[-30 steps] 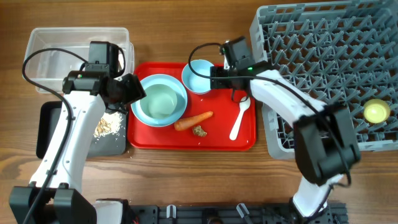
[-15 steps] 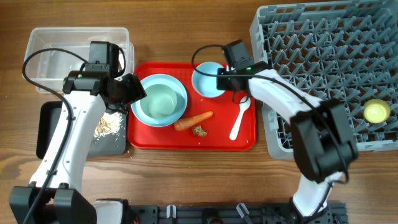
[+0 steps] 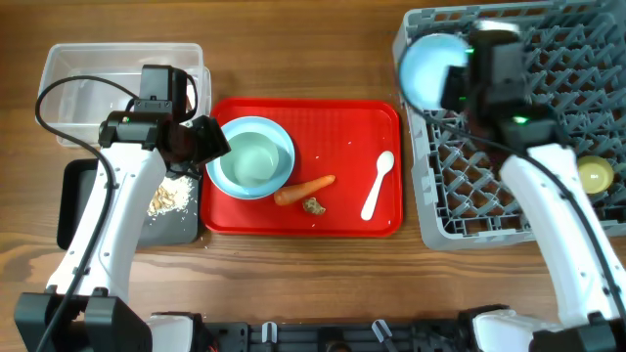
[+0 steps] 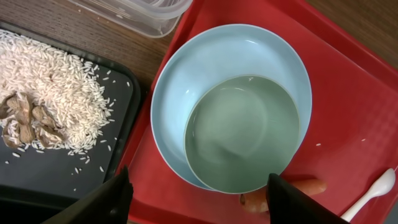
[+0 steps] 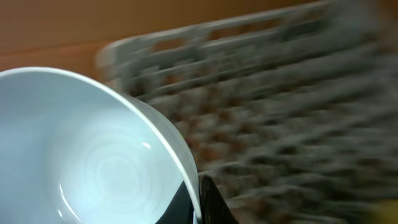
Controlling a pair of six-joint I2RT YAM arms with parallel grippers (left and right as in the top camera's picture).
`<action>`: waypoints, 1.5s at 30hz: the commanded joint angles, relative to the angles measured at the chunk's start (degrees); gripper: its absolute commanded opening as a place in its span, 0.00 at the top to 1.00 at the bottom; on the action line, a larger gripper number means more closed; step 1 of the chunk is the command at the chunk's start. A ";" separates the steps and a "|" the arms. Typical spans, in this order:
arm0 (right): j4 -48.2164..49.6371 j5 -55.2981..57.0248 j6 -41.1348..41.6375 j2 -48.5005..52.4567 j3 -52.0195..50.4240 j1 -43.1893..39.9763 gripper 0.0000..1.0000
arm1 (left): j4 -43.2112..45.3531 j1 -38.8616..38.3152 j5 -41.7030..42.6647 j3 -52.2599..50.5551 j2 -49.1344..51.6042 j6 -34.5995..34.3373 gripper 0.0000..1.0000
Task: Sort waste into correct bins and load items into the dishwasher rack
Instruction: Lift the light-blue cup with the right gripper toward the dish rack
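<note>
Loading the rack (image 3: 509, 200) is the step in hand, as we judge it. The right gripper (image 3: 464, 86) is closed on the rim of a pale blue bowl (image 3: 428, 66) and holds it over the far corner of the rack, on the side of the red tray (image 3: 342, 112). In the right wrist view the rim runs down into the dark fingers (image 5: 210, 205), and the hollow of the bowl faces the camera. That view is blurred, so we cannot tell how high the bowl is above the pegs. The bowl lies beside the gripper, toward the red tray, with part of it out past the corner of the rack. We think the next move calls for bringing the bowl further in over the grid and turning it so that it can lean between the pegs. It should then go down into a free place well apart from the yellow cup (image 3: 592, 176) at the other side, and only then should the jaws open. The left gripper (image 3: 213, 142) hangs over the edge of the dish (image 3: 227, 166), jaws wide apart and holding nothing. The dish, with the mint bowl (image 4: 242, 134) nested in it, lies just under it on the red tray. The spoon (image 3: 377, 186), the carrot (image 3: 305, 189) and the scrap (image 3: 314, 205) lie on the red tray too, apart from both grippers.
</note>
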 commanded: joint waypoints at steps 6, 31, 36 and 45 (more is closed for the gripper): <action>1.75 18.60 -6.01 -1.42 0.74 -11.80 0.96 | -0.02 0.28 -0.55 0.39 -0.72 -0.52 0.30; 35.87 32.06 -33.68 16.46 0.74 -30.14 0.96 | 0.20 0.28 -0.55 0.39 -0.72 -0.52 0.28; 46.14 39.43 -43.52 23.96 0.74 -31.74 0.96 | 0.20 0.26 -0.55 0.39 -0.72 -0.55 0.28; 56.57 48.00 -49.37 34.99 0.74 -32.30 0.96 | 0.17 0.26 -0.44 0.39 -0.72 -0.57 0.28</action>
